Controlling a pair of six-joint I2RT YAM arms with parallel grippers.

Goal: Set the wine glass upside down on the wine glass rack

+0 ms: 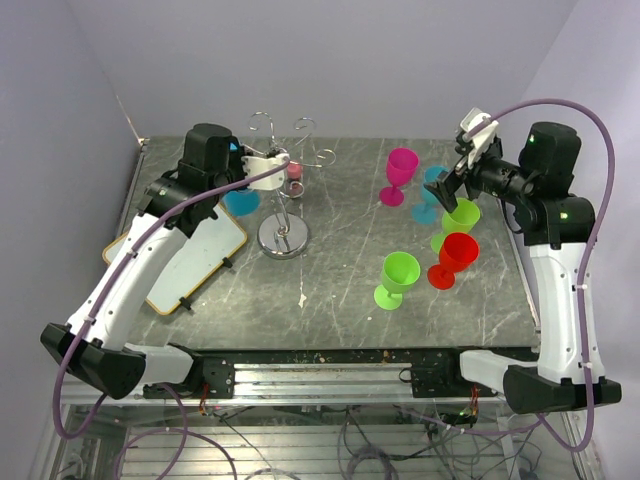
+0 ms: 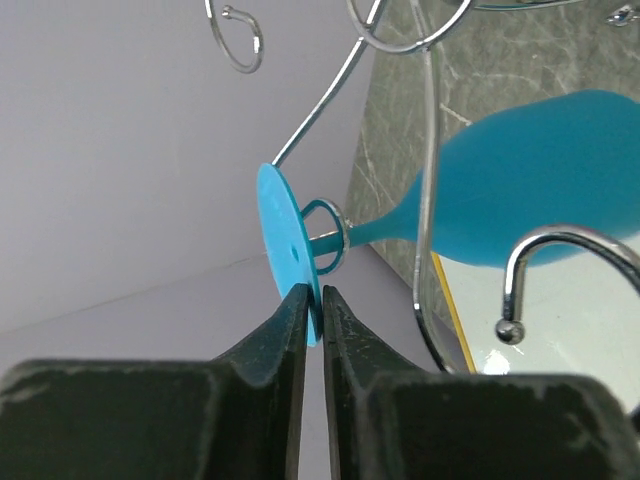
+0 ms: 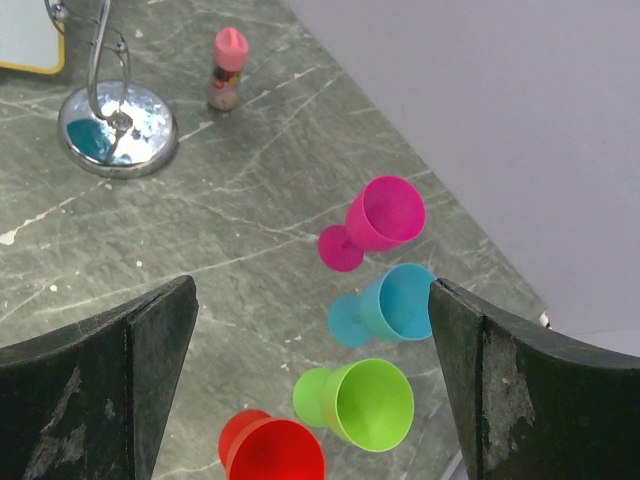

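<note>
Hanging: one wine glass (image 2: 540,180); five glasses (image 1: 401,270) standing.

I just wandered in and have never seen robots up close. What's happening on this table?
The left gripper is pinching the foot of a blue wine glass. The stem of that glass sits in a loop of the silver wine glass rack, so the glass looks nearly hung. The right gripper is open and hovers over spare glasses standing on the table: a pink glass, a second blue glass, two green glasses and a red glass.
</note>
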